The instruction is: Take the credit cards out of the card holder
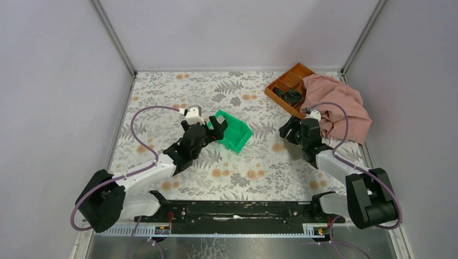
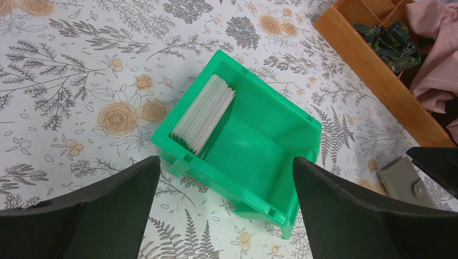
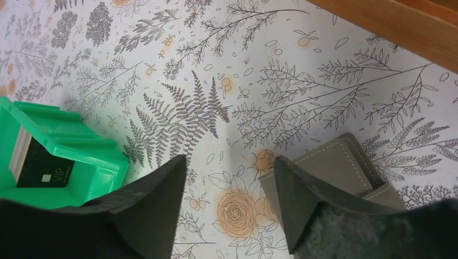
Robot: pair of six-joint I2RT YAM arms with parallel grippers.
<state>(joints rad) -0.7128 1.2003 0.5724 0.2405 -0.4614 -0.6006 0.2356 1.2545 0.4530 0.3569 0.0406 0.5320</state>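
Left wrist: likely near done, credit cards (image 2: 204, 114) stacked in green bin (image 2: 270, 90), card holder (image 3: 329, 164) shut; left gripper (image 2: 227, 162), right gripper (image 3: 229, 162) spread wide, empty.

We see the bin (image 1: 237, 135) mid-table, with the cards (image 2: 204, 113) stacked on edge inside it against one wall. To its right and apart from it, the holder (image 3: 337, 164) lies flat on the table (image 1: 243, 168). Behind the holder, in the far right corner, sits the tray (image 1: 289, 81), and the cloth (image 1: 340, 108) lies over its right part. The left gripper (image 2: 227, 162) hangs over the bin, the right gripper (image 3: 229, 157) over the holder's left edge.
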